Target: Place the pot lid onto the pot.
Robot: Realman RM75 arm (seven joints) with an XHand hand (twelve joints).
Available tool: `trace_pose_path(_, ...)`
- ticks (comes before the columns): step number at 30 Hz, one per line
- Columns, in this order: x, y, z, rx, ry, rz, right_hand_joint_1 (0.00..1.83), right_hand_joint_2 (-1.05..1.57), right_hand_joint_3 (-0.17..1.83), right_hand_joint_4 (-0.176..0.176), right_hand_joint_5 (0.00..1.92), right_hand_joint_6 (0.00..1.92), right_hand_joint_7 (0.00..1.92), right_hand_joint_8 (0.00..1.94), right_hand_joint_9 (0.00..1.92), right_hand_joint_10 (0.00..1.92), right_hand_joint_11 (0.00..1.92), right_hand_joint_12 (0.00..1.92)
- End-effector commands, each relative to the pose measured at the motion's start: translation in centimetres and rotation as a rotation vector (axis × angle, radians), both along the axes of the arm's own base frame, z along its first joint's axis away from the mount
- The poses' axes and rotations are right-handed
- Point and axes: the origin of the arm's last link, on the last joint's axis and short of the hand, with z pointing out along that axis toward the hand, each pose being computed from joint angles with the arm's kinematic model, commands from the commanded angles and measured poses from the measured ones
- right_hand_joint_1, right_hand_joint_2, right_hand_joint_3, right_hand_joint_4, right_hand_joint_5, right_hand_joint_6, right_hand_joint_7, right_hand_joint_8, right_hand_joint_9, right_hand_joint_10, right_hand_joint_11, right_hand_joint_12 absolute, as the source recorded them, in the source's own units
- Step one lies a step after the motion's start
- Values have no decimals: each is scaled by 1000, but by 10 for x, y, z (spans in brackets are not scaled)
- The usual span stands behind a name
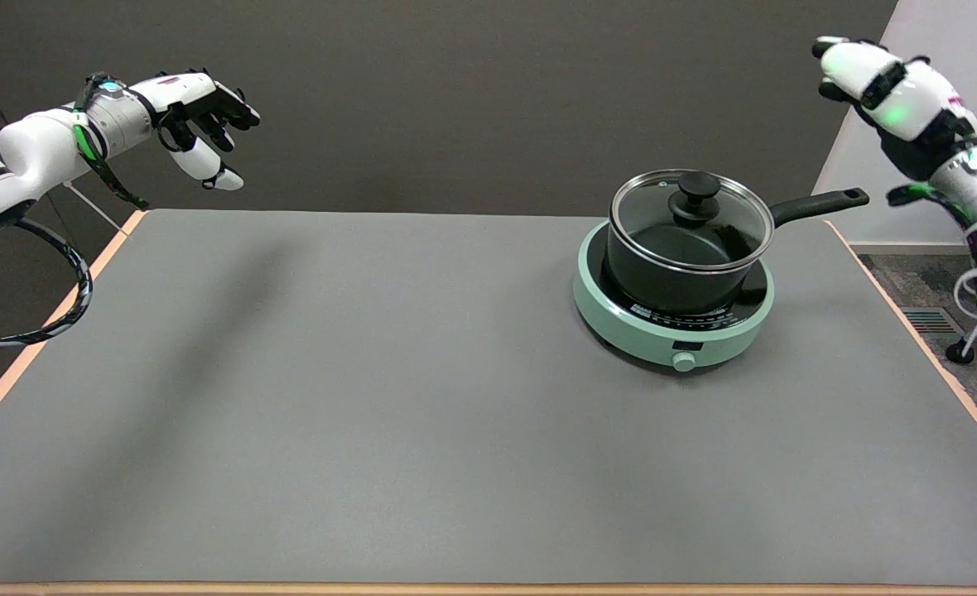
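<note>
A black pot (pixel 671 277) with a long black handle (pixel 820 204) pointing right stands on a mint-green round cooker (pixel 662 331) at the table's right rear. The glass pot lid (pixel 724 219), with a black knob (pixel 695 194), lies level on the pot's rim. My right hand (pixel 890 91) hangs in the air above and to the right of the pot, past the handle's end, well apart from the lid. It holds nothing and its fingers point left, spread apart.
The idle left hand (pixel 199 116) hangs still at the upper left, above the table's far left corner. The grey table (pixel 331 397) has an orange edge; beyond its right side lies carpeted floor (pixel 936 290).
</note>
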Motion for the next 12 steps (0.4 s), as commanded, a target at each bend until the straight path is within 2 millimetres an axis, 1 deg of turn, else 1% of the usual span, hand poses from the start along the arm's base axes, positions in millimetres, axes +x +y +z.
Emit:
trace_pose_path(1,-32,55,19,-19,-66,-11,245,536,649,-94,179,150,1,158,-1,90,52,515)
trace_pose_path(2,-32,59,19,-12,-86,8,241,519,673,-93,178,136,-1,150,-1,75,49,505)
trace_pose_path(3,-32,62,19,-9,-102,22,211,463,801,-98,136,188,6,105,-1,75,50,472)
trace_pose_path(5,-30,72,20,5,-165,79,197,459,821,-96,120,188,-1,83,-1,46,44,421)
trace_pose_path(8,-28,81,18,42,-215,148,190,470,834,-89,125,189,9,78,-1,45,33,386)
trace_pose_path(10,-29,85,18,66,-233,175,169,492,840,-75,146,194,11,104,-1,72,19,373)
trace_pose_path(12,-31,88,17,92,-254,190,287,465,901,-63,145,265,57,58,21,6,29,331)
